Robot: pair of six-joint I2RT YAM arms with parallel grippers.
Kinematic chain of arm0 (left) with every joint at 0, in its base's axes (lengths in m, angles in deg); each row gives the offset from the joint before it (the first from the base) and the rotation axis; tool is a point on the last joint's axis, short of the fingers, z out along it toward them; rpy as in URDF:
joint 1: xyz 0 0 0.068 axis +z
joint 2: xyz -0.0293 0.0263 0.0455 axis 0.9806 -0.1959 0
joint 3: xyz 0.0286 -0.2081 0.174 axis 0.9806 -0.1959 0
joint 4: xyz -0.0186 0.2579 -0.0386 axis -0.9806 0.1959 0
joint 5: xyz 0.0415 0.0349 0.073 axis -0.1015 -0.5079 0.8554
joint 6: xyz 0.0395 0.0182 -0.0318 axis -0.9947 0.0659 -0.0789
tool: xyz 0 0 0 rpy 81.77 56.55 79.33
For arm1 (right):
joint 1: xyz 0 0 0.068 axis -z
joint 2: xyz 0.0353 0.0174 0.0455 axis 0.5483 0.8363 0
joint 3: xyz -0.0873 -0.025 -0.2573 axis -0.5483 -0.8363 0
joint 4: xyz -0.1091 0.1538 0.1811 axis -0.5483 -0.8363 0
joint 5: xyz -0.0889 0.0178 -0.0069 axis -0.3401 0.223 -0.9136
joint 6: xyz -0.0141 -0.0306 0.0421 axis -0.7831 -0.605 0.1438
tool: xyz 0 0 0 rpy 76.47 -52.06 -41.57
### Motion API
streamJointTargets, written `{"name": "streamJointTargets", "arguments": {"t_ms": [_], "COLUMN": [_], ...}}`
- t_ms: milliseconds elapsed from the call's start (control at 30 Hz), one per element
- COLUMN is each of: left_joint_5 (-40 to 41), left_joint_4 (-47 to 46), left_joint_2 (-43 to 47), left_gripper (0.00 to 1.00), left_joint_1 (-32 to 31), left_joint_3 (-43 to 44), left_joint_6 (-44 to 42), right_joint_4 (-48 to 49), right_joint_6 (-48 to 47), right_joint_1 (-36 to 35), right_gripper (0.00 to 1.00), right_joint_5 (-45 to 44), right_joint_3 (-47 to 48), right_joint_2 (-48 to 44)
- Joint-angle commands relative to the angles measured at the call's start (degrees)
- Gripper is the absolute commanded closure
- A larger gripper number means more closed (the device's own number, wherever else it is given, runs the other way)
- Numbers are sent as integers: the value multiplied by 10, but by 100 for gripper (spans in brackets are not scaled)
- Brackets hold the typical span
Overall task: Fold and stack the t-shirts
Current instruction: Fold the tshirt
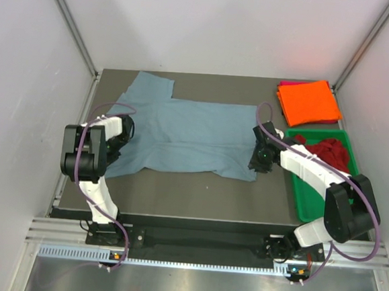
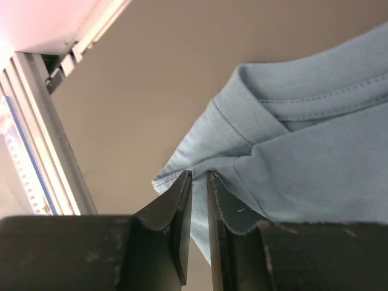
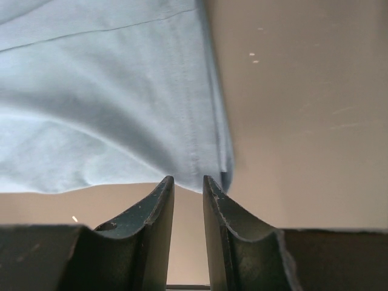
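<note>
The dusty blue-grey t-shirt [image 1: 188, 135] lies spread across the table, its near half partly folded. My left gripper [image 1: 121, 136] is at the shirt's left end, slightly open around a fold of its fabric [image 2: 315, 151] near the collar; cloth runs between the pads at the left gripper's tips [image 2: 199, 174]. My right gripper [image 1: 258, 161] is at the shirt's near right corner. Its jaws [image 3: 188, 179] stand slightly apart with only table between them, and the shirt's hem [image 3: 109, 109] lies just past the tips. The orange t-shirt [image 1: 309, 102] lies folded on the magenta-pink t-shirt [image 1: 289, 83]. The dark red t-shirt [image 1: 330, 151] is crumpled.
A green plastic tray [image 1: 305, 195] stands at the right edge and holds the dark red shirt. The folded stack is at the far right corner. Grey walls with metal rails enclose the table [image 1: 197, 196] on three sides.
</note>
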Motion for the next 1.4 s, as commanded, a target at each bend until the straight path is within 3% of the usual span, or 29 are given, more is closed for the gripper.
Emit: {"name": "streamJointTargets", "arguments": {"t_ms": [0, 133, 300, 433, 700, 833, 933, 1367], "left_joint_5": [44, 21, 15, -47, -271, -327, -320, -249], "left_joint_4": [12, 14, 31, 52, -52, -109, -140, -184], "left_joint_2": [-7, 3, 71, 108, 150, 168, 202, 160], "left_gripper": [79, 79, 66, 55, 62, 62, 52, 57], "left_joint_1": [14, 27, 29, 38, 131, 154, 154, 156], "left_joint_3": [27, 57, 119, 136, -22, -80, -112, -144], "left_joint_6": [-1, -21, -48, -60, -95, -106, -100, -74], "right_joint_4": [29, 44, 48, 35, 31, 35, 35, 30], "right_joint_6": [-12, -23, -20, 7, 10, 6, 4, 0], "right_joint_1": [-14, -17, -17, -17, -18, -17, -18, -18], "right_gripper": [73, 73, 73, 73, 73, 73, 73, 73], "right_joint_5": [34, 49, 46, 37, 31, 32, 30, 17], "right_joint_3": [2, -2, -6, -9, -14, -22, -27, -33], "right_joint_2": [-11, -8, -7, 10, 0, -15, -21, -32]}}
